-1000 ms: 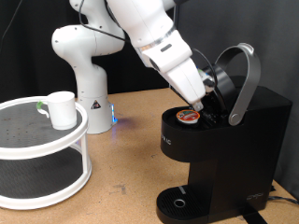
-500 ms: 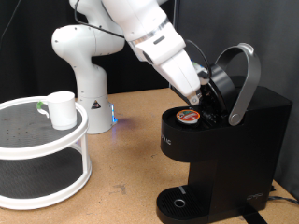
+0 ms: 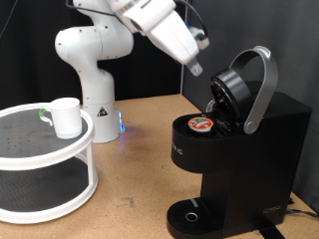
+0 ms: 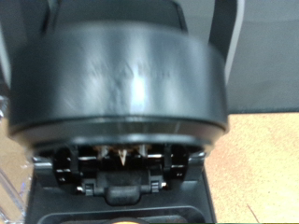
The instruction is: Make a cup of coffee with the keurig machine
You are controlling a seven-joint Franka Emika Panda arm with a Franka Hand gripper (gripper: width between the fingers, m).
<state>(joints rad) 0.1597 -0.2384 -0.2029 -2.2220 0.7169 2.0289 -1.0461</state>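
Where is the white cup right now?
The cup stands on the top tier of the white round stand at the exterior view's left, far from the keurig machine and the raised gripper.

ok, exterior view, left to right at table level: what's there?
White two-tier stand with the cup on its top shelf → white robot base → gripper raised in the air → keurig machine, lid up, pod in its holder.
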